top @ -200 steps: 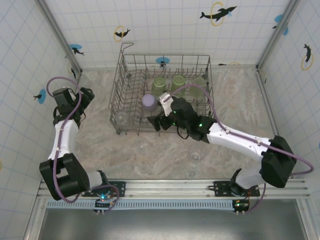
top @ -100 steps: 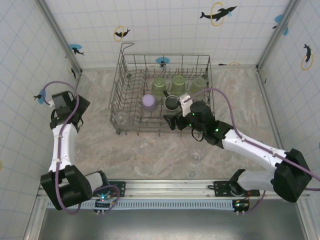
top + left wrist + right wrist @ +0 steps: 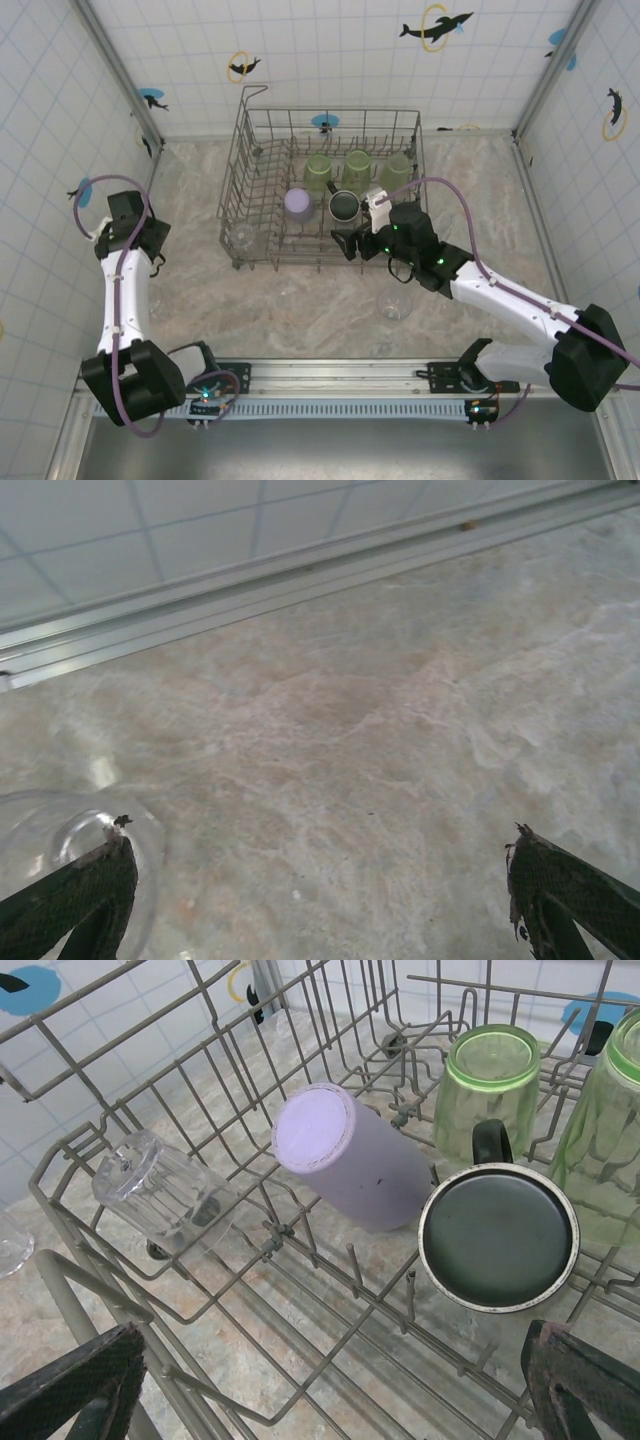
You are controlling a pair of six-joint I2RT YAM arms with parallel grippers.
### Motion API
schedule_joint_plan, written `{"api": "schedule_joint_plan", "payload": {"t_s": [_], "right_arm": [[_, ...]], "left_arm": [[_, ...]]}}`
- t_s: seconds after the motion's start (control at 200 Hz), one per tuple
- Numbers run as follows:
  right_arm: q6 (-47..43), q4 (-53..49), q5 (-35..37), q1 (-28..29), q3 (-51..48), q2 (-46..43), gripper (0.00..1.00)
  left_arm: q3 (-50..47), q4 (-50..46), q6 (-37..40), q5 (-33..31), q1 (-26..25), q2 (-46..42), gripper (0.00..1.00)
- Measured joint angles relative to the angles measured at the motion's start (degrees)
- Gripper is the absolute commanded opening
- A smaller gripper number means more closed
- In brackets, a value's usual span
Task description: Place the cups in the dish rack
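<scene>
Inside the large rectangular grey wire dish rack, which stands at the far middle of the marbled counter, six cups are loaded. Three translucent light-green tumblers stand in a row along the far side. One lavender tumbler lies tilted on the tines in front of them. One black handled mug sits just beside it, its round face toward the right wrist camera. One clear glass on its side rests in the near-left corner of the rack.

A second clear glass stands on the counter in front of the rack, beside the right arm. A third clear glass stands on the counter at the far left, partly behind one finger of the left end effector. That end effector is spread wide over bare counter and holds nothing.

The right end effector hangs over the near edge of the rack, in front of the mug. It is also spread wide with nothing between its fingers.
</scene>
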Motion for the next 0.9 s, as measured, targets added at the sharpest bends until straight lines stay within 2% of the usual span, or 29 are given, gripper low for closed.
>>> {"api": "schedule_joint_plan", "payload": {"t_s": [0.34, 0.636, 0.856, 0.901], "right_arm": [[1.7, 0.2, -0.5, 0.0, 0.0, 0.5, 1.0], [3.5, 0.9, -0.4, 0.0, 0.0, 0.5, 1.0], [4.5, 1.1, -0.2, 0.0, 0.0, 0.5, 1.0], [4.5, 1.2, -0.2, 0.0, 0.0, 0.5, 1.0]], "left_arm": [[-2.3, -5.1, -2.8, -0.2, 0.0, 3.9, 0.97], [-6.8, -4.2, -1.4, 1.2, 0.0, 5.6, 0.77], [-9.1, -2.3, 0.2, 0.8, 0.0, 5.6, 0.6], [-9.4, -2.0, 0.3, 0.6, 0.0, 5.6, 0.54]]}}
